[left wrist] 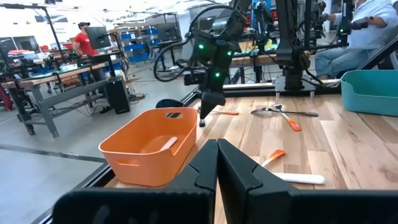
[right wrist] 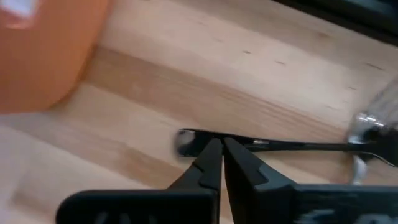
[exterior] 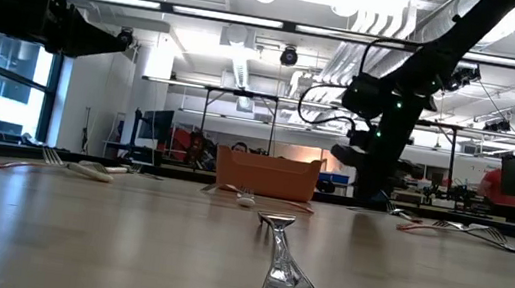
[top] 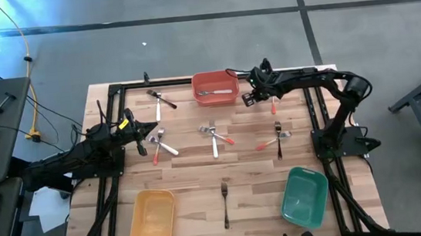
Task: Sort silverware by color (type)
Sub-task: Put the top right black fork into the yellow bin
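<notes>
The right gripper (top: pixel 250 97) is hovering beside the red plastic bin (top: pixel 214 79) with fingers pressed together, empty; a white-handled spoon (top: pixel 216 92) is lying inside. The left gripper (top: pixel 152 128), also closed, is hanging near scattered forks and spoons (top: pixel 214 135).

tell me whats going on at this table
Two robot arms are sorting forks and spoons into bins. The right gripper is beside the red bin, which already holds one piece; a red-handled piece shows just under that arm. The left gripper, shut and empty, is above a small pile on the left. The yellow bin and green bin look empty, and most pieces are on the table.
</notes>
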Available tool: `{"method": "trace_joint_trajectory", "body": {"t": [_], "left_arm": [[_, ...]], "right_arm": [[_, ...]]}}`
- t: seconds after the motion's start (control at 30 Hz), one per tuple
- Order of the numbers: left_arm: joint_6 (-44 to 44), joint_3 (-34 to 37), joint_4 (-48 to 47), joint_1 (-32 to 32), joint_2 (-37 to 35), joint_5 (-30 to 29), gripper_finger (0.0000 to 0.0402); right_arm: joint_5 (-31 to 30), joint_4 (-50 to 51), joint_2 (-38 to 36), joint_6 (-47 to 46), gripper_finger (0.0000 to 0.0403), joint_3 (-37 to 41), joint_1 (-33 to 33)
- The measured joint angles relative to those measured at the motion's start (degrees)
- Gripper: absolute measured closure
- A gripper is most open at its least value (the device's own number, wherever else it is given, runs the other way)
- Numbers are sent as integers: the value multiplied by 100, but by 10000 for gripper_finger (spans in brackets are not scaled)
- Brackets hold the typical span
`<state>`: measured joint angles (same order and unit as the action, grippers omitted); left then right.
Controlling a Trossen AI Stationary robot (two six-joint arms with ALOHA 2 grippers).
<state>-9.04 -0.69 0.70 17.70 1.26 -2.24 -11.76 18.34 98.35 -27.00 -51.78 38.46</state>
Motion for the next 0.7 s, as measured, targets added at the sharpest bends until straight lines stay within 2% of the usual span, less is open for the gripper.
{"method": "trace_joint_trajectory", "body": {"t": [0.1, 0.5, 0.7], "left_arm": [[39, 0, 1, -1, 0, 2, 401], [50, 0, 1, 1, 0, 2, 401], [92, 0, 1, 1, 0, 2, 401]], "right_arm": [[-197, -59, 0, 8, 401, 20, 0], [-326, -281, 356, 26, 401, -6, -151], [-54, -96, 303, -170, 401, -7, -523]]}}
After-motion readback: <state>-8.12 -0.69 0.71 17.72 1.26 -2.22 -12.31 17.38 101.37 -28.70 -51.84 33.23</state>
